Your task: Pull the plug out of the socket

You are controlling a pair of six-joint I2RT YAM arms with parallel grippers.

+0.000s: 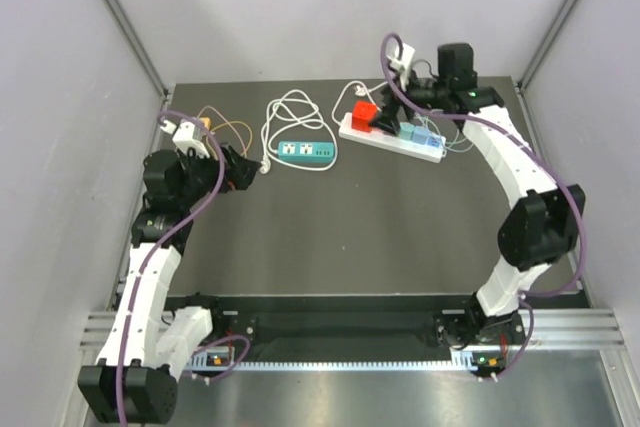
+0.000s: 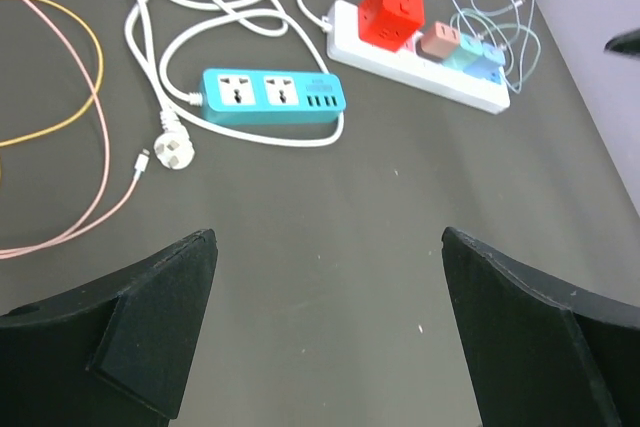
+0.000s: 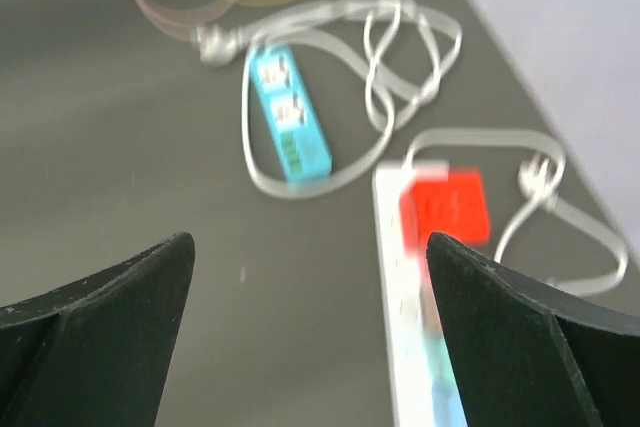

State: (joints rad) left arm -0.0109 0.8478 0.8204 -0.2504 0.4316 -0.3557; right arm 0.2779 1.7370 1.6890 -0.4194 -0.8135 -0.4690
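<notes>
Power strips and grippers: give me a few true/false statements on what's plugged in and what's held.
The red cube adapter sits on the white power strip. True.
The teal power strip has a plug in one socket. False: both sockets are empty.
The left gripper is shut on a cable. False: it is open, holding nothing.
The right gripper is open and empty. True.

Table [image 1: 380,237] holds white strip [image 1: 428,153], teal strip [image 1: 305,153], loose cables [image 1: 290,110].
</notes>
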